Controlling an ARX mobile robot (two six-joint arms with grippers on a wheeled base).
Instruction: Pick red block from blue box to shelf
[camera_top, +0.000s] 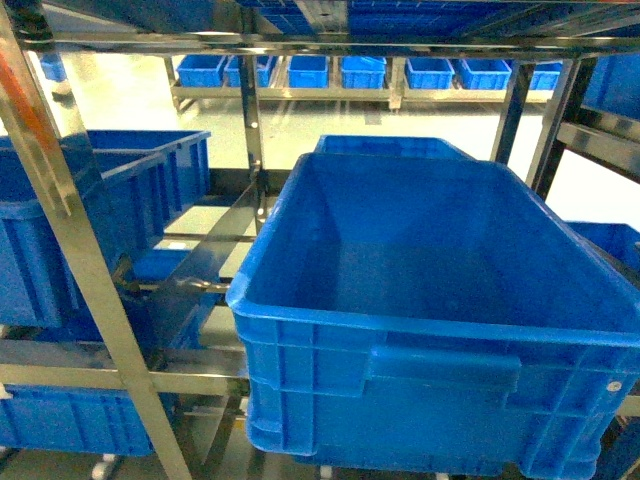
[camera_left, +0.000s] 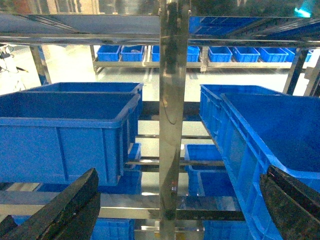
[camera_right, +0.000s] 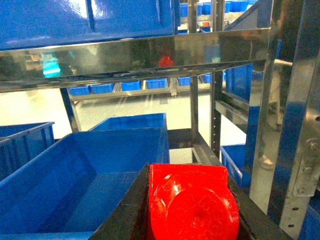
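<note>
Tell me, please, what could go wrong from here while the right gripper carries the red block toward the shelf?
1. The steel shelf rail runs ahead of and higher than the red block held in the right gripper; bumping the rail could knock the block loose.
2. A fall would likely land it outside the blue crate.
3. The left gripper hangs open, facing a shelf post; driving forward could strike it.

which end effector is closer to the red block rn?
Right. The right end effector is shut on the red block, its fingers on both sides. The left end effector is open, facing a shelf post, with no block in its view.
</note>
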